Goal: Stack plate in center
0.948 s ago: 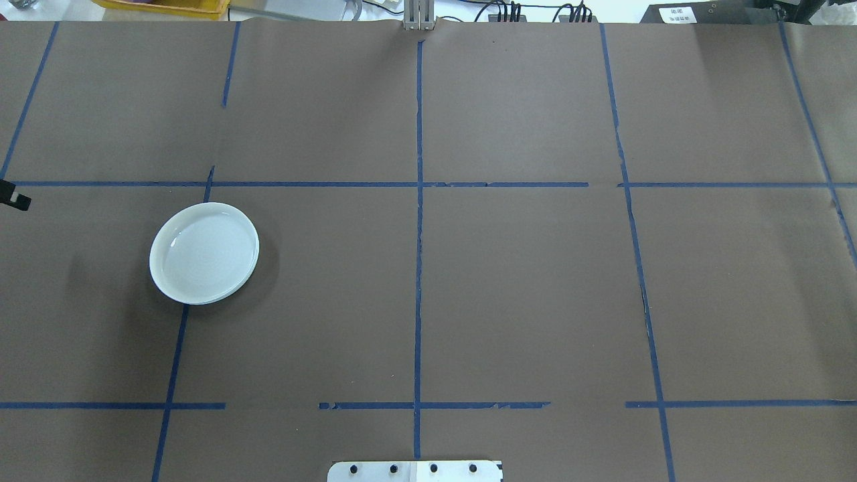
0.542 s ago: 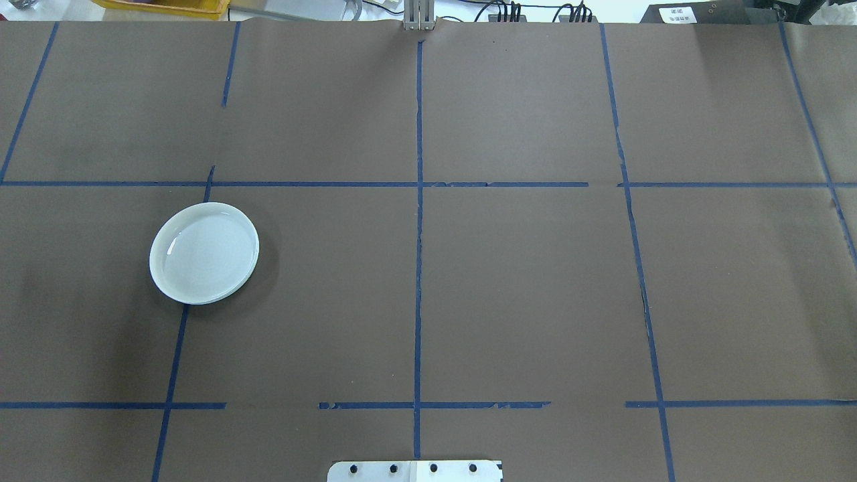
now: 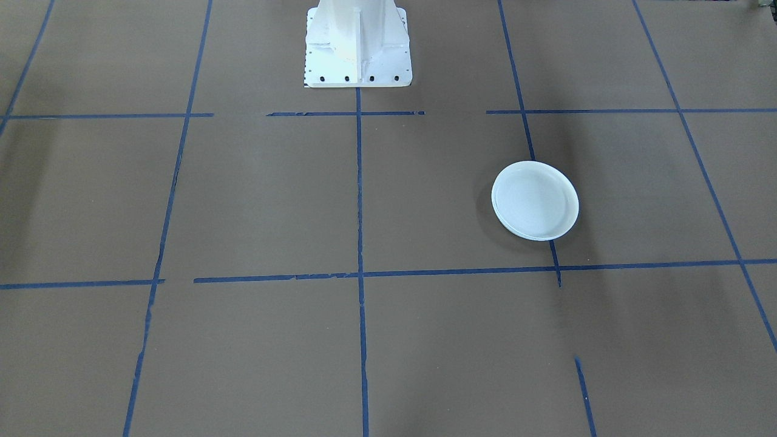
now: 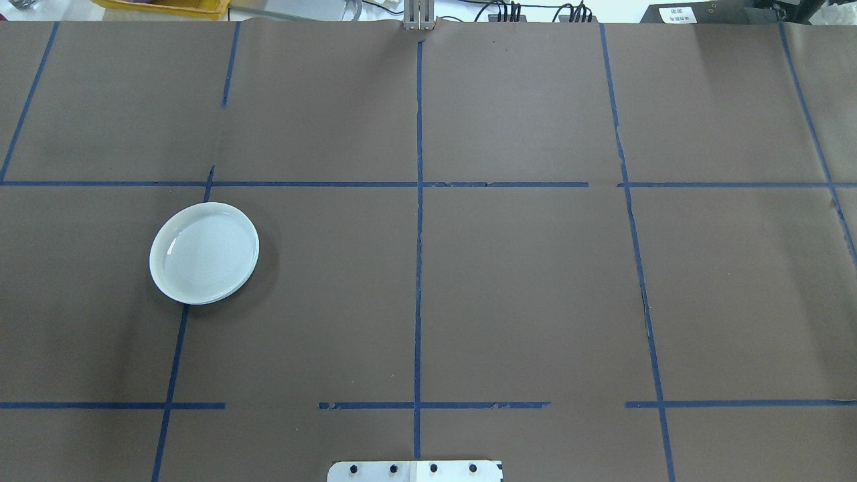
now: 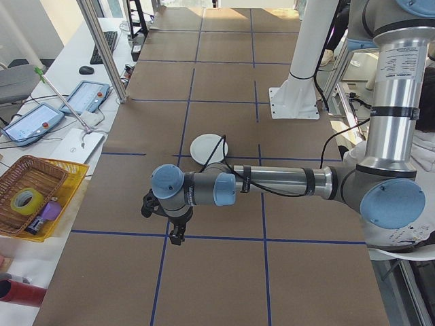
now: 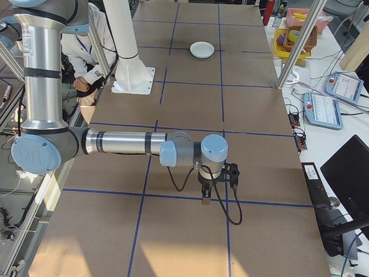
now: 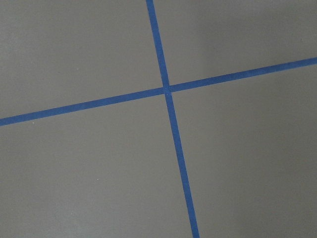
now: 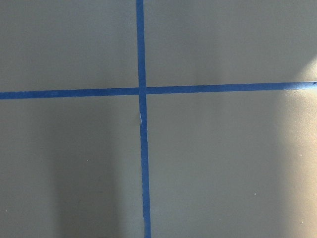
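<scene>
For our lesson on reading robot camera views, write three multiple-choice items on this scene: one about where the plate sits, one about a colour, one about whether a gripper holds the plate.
1. In the overhead view, the plate lies
A. on the left side
B. at the centre
C. on the right side

2. The tape lines on the table are
A. yellow
B. blue
C. red

3. The plate is
A. held by the left gripper
B. held by the right gripper
C. resting free on the table

Answers: 1 A, it sits over a left grid line; 2 B, every view shows blue; 3 C, both grippers hang far from it.
</scene>
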